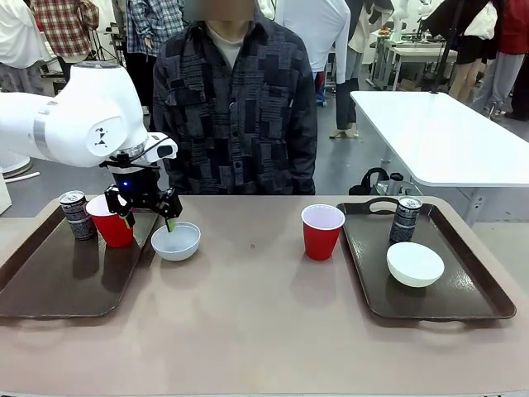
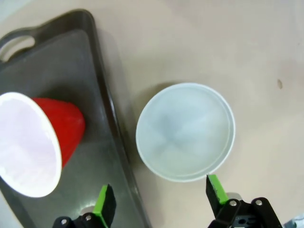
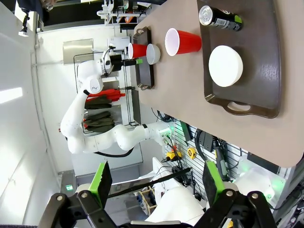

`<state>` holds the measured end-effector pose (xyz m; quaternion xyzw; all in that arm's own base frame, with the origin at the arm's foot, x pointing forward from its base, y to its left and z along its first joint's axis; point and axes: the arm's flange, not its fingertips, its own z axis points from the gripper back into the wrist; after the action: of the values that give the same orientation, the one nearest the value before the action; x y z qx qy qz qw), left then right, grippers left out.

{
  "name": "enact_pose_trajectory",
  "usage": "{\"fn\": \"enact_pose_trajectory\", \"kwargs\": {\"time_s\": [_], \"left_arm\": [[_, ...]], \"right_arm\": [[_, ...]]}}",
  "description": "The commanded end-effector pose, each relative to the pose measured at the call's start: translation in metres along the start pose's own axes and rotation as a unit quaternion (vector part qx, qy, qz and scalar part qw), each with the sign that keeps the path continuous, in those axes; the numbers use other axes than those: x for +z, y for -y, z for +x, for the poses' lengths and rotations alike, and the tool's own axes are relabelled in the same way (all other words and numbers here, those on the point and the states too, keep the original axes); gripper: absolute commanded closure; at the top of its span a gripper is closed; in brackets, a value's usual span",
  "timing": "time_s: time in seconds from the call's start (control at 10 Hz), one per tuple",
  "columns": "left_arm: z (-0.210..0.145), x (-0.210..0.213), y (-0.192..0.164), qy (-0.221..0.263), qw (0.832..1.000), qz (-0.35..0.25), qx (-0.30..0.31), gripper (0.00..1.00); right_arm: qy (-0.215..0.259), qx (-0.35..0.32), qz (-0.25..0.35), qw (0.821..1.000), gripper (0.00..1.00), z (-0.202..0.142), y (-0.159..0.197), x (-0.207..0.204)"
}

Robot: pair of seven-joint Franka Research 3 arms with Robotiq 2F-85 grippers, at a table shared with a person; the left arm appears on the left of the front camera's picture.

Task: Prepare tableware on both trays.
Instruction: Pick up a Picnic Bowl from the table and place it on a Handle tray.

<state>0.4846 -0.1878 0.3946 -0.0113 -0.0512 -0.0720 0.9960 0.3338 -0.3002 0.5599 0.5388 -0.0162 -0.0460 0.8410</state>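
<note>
My left gripper (image 1: 149,220) hangs open over the right rim of the left tray (image 1: 50,281), between a red cup (image 1: 111,223) and a white bowl (image 1: 176,241). That tray holds the cup and a dark can (image 1: 77,215); the bowl sits on the table just off its rim. In the left wrist view the open gripper (image 2: 160,199) straddles the tray's rim (image 2: 107,109), with the bowl (image 2: 185,132) on one side and the red cup (image 2: 38,137) on the other. The right tray (image 1: 463,294) carries a can (image 1: 405,219) and a bowl (image 1: 415,264). A second red cup (image 1: 321,231) stands on the table left of it. My right gripper (image 3: 156,180) is open, away from the table.
A person (image 1: 235,107) stands at the table's far edge, behind the middle. The tabletop (image 1: 256,314) between the trays holds the one bowl and the second red cup. From the right wrist view the right tray (image 3: 266,57), its bowl (image 3: 225,65) and can (image 3: 219,18) look close.
</note>
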Motion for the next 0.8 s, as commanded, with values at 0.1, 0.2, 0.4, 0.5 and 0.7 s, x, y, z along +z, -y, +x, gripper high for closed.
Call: {"fn": "enact_pose_trajectory", "kwargs": {"time_s": [0.1,0.2,0.4,0.5,0.7], "left_arm": [[0.025,-0.017,0.016,0.007,0.999,0.027,0.035,0.00],[0.028,-0.023,0.017,0.014,0.999,0.032,0.033,0.00],[0.031,-0.036,0.016,0.008,0.999,0.031,0.036,0.00],[0.032,-0.042,0.015,0.005,0.999,0.023,0.037,0.00],[0.032,-0.050,0.016,0.004,0.999,0.014,0.032,0.08]], "right_arm": [[0.003,0.002,-0.008,1.000,0.00,-0.003,0.003,-0.004],[0.003,0.002,-0.008,1.000,0.00,-0.003,0.003,-0.004],[0.003,0.002,-0.008,1.000,0.00,-0.003,0.003,-0.004],[0.003,0.002,-0.008,1.000,0.00,-0.003,0.003,-0.004],[0.003,0.002,-0.008,1.000,0.00,-0.003,0.003,-0.004]]}}
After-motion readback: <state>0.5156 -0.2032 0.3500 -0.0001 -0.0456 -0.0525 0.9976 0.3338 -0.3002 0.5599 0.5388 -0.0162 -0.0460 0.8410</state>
